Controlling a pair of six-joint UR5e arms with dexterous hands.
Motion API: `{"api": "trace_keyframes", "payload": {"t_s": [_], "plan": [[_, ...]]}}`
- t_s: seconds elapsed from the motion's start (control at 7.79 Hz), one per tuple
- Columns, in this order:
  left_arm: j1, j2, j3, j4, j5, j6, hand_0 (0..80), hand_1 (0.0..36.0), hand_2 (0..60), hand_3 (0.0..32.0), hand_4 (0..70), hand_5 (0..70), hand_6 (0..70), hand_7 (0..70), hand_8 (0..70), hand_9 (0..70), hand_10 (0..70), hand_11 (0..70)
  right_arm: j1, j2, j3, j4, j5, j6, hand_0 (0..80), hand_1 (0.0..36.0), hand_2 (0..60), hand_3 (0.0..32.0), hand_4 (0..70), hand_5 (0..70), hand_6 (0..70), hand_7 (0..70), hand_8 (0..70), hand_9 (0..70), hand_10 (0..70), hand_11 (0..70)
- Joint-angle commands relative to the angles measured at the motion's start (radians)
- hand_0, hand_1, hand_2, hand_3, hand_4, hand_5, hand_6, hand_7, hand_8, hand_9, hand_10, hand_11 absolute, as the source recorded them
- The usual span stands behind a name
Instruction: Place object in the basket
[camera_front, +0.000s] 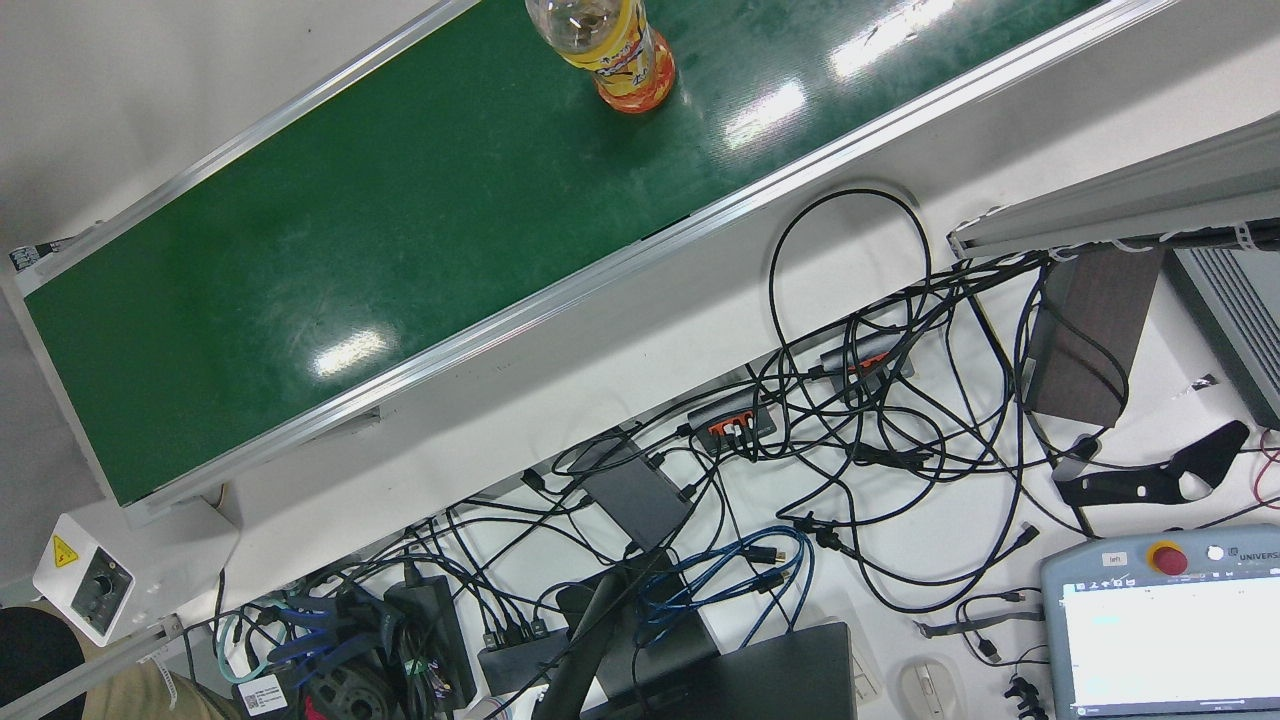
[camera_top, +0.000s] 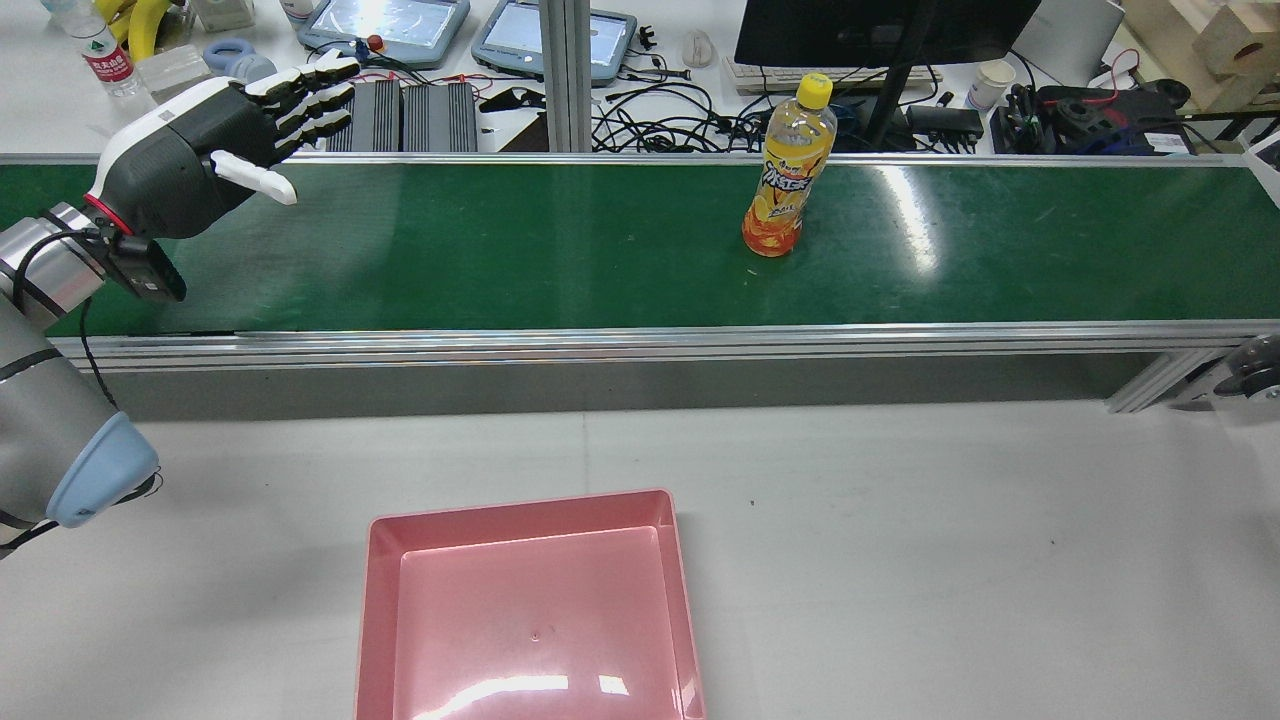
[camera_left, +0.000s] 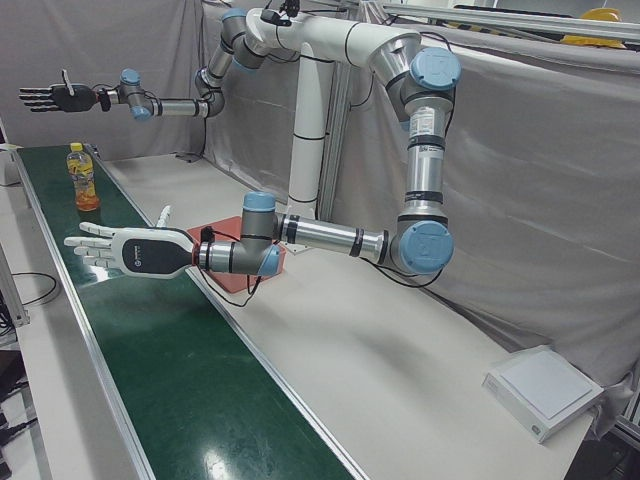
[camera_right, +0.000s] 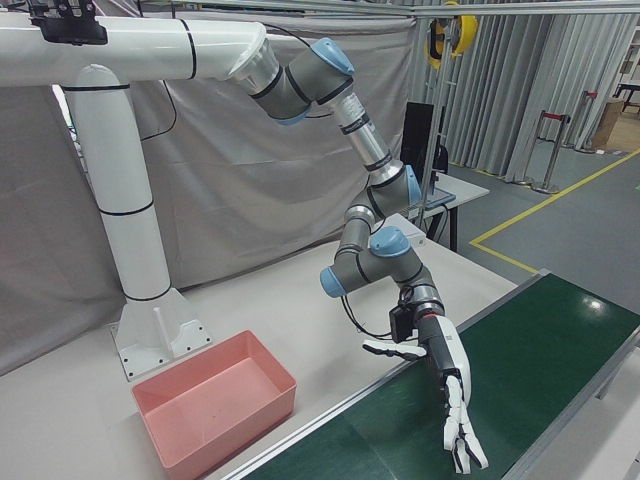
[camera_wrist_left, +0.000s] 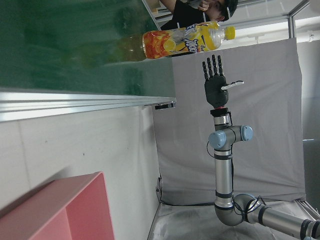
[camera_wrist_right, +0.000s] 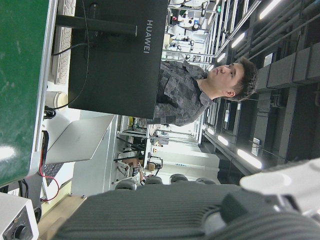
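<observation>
An orange drink bottle (camera_top: 788, 170) with a yellow cap stands upright on the green conveyor belt (camera_top: 500, 250), right of centre. It also shows as the bottle (camera_front: 610, 50), (camera_left: 82, 178), (camera_wrist_left: 185, 39). The pink basket (camera_top: 520, 508) sits empty on the white table in front of the belt. My left hand (camera_top: 200, 150) hovers open over the belt's left end, fingers spread, far from the bottle. It is the near hand (camera_left: 125, 250), (camera_right: 445, 400). My right hand (camera_left: 50, 97) is open and raised high beyond the bottle, also seen as the hand (camera_wrist_left: 217, 82).
Behind the belt is a desk with tangled cables (camera_front: 850, 420), teach pendants (camera_top: 385, 25) and a monitor (camera_top: 880, 30). A person (camera_wrist_right: 200, 95) sits beyond the belt. The robot pedestal (camera_right: 140, 300) stands behind the basket.
</observation>
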Motion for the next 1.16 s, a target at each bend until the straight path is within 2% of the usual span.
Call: {"api": "trace_keyframes", "payload": {"t_s": [0.0,0.26,0.64,1.03], "plan": [[-0.002,-0.001,0.0,0.002,-0.001,-0.003,52.3,6.8,0.0,0.8,15.3,11.5,0.4,0.0,6.8,7.4,6.0,9.9,0.0,0.0,0.0,0.0,0.0,-0.001,0.0,0.0,0.0,0.0,0.0,0.0,0.0,0.0,0.0,0.0,0.0,0.0],[-0.002,-0.001,0.0,0.002,-0.001,-0.003,52.6,7.3,0.0,0.0,15.9,11.4,0.7,0.0,6.9,7.6,6.3,10.4,0.0,0.0,0.0,0.0,0.0,0.0,0.0,0.0,0.0,0.0,0.0,0.0,0.0,0.0,0.0,0.0,0.0,0.0],[-0.005,-0.002,-0.002,0.002,0.001,-0.006,52.8,7.7,0.0,1.0,15.4,11.4,0.2,0.0,6.5,7.0,6.1,10.1,0.0,0.0,-0.002,0.0,0.0,-0.001,0.0,0.0,0.0,0.0,0.0,0.0,0.0,0.0,0.0,0.0,0.0,0.0],[-0.008,-0.002,-0.002,0.002,0.001,-0.005,52.6,7.7,0.0,0.4,15.5,12.1,0.5,0.0,6.7,7.3,6.2,10.3,0.0,0.0,-0.002,0.0,0.0,-0.001,0.0,0.0,0.0,0.0,0.0,0.0,0.0,0.0,0.0,0.0,0.0,0.0]]}}
